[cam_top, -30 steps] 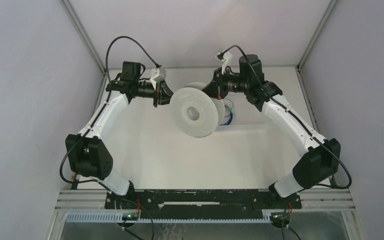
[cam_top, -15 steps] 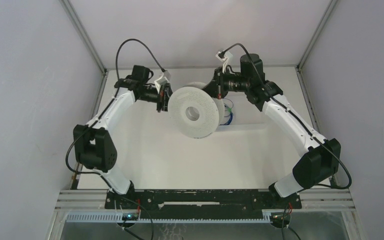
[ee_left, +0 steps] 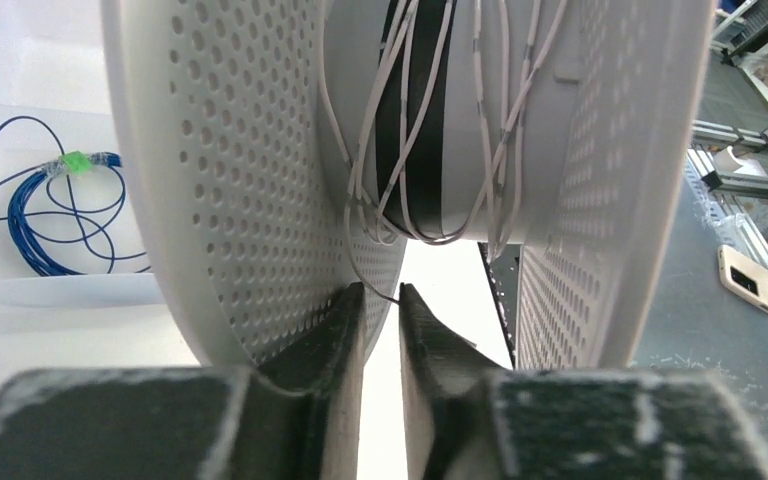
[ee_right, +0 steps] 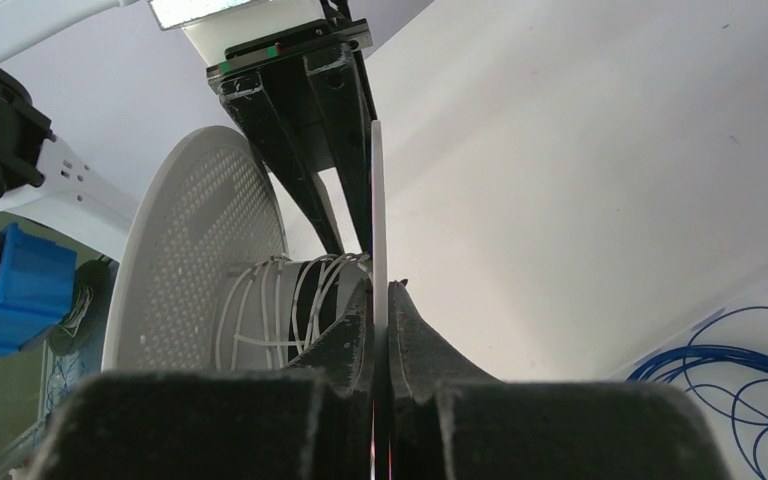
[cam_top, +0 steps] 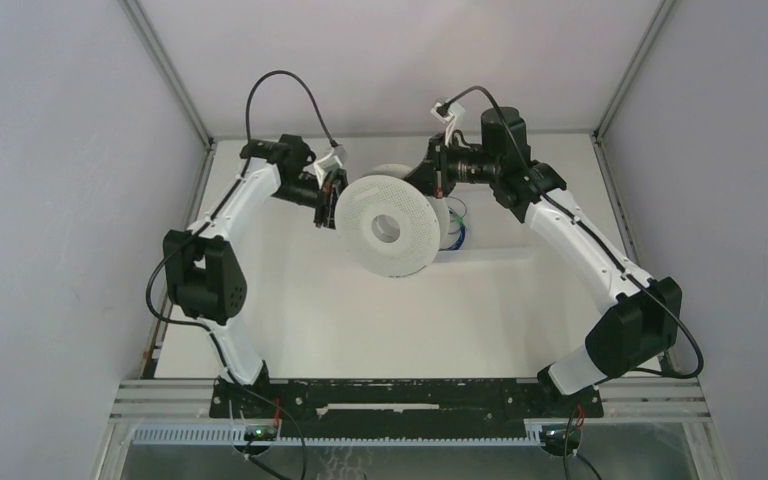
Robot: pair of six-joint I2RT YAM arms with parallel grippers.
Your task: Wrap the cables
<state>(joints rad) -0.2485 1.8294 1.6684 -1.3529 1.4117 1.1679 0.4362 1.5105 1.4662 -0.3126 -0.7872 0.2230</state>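
White spool point(cam_top: 388, 226), flanges perforated in a regular dot grid, core banded black. Pale grey cables point(ee_left: 400, 120) (darker grey marks at intervals). Blue coil point(ee_left: 55, 215) with green tag point(ee_left: 77, 161).

The left arm point(cam_top: 235, 200) rises from its base with the elbow out to the left, then folds inward; the right arm point(cam_top: 575, 240) mirrors it. Their wrists face each other. The left gripper point(ee_left: 380, 295) has its jaws a narrow slit apart, possibly with nothing pinched between them. The right gripper point(ee_right: 380, 300) is clamped on the thin spool flange point(ee_right: 378, 220).
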